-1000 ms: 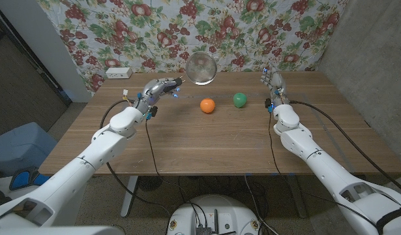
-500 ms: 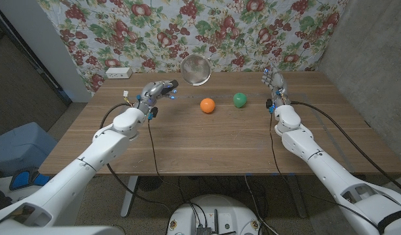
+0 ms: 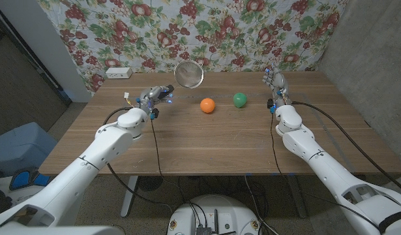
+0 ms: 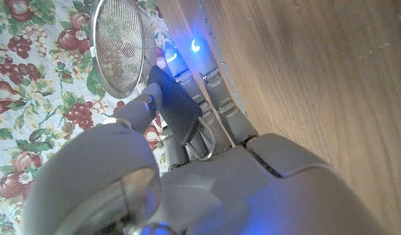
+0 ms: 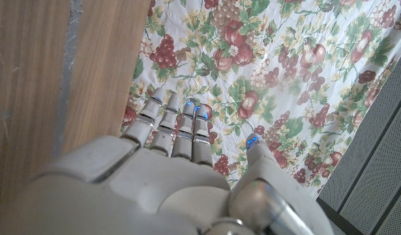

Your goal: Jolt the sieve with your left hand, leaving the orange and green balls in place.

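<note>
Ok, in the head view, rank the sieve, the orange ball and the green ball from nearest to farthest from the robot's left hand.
1. Sieve: the left hand holds it up by its handle, at the table's far edge.
2. Orange ball: on the table, toward the middle.
3. Green ball: on the table beyond the orange one, toward the right hand.

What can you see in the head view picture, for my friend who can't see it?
The robot's left hand holds a round metal sieve above a wooden table. An orange ball and green ball sit nearby; the right hand waits, holding nothing.
</note>
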